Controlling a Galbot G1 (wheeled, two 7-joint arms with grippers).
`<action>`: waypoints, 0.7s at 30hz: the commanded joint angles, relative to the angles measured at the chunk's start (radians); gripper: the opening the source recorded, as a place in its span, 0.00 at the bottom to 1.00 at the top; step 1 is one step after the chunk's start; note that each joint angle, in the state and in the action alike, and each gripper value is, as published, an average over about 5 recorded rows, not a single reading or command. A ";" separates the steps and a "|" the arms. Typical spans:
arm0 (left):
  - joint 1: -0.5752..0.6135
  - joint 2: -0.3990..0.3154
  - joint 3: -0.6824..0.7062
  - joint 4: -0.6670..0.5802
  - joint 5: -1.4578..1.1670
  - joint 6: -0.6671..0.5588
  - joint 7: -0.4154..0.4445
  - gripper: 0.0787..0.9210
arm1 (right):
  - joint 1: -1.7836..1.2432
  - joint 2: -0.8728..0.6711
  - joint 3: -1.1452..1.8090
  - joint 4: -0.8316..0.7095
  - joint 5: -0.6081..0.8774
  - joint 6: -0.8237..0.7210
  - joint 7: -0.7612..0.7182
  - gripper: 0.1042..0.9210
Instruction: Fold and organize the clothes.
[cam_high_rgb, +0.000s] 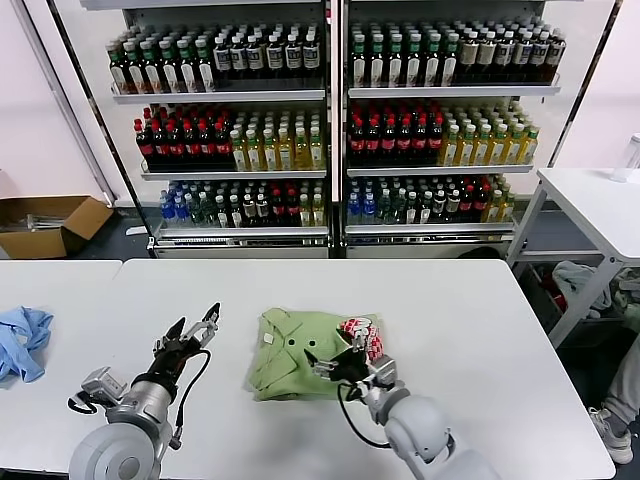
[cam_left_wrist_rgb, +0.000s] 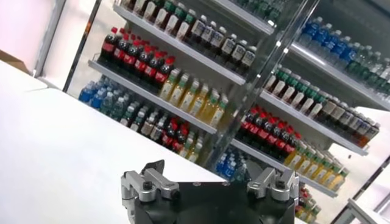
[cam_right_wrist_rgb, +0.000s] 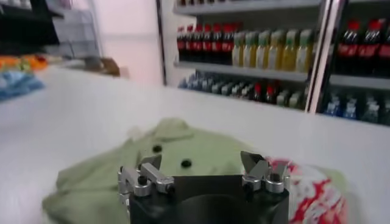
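My right end effector (cam_high_rgb: 335, 362) hovers released, fingers spread, over the near edge of the soft light green short-sleeved polo shirt (cam_high_rgb: 295, 352), which lies folded into a compact bundle on the white tabletop (cam_high_rgb: 480, 340). Its small dark buttons and collar face up, and the red-and-white checkered chest print (cam_high_rgb: 362, 336) shows on the shirt's right side, just beyond my fingertips. My left end effector (cam_high_rgb: 192, 336) is also released, holding nothing, raised off the tabletop well to the left of the shirt. Farther left of the shirt a crumpled blue cloth (cam_high_rgb: 22, 340) lies at the tabletop's edge. Behind the shirt stand tall drink shelves (cam_high_rgb: 330, 120) full of bottles; I can read no labels or brand names on them, and no writing on the shirt.

The risk, as I judge it, is that the soft fabric slumps: pinching only the top layer would pull the fold open, and a sideways drag would skew the bundle.
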 joint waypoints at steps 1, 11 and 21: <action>0.010 -0.006 0.009 -0.004 0.010 0.001 0.000 0.88 | 0.029 0.021 -0.066 -0.034 -0.066 -0.090 0.032 0.88; 0.013 0.035 -0.013 0.002 0.056 0.004 0.042 0.88 | -0.133 -0.053 0.201 0.289 0.041 0.126 0.046 0.88; 0.105 0.077 -0.133 0.001 0.389 -0.004 0.273 0.88 | -0.546 -0.025 0.619 0.415 0.058 0.292 -0.098 0.88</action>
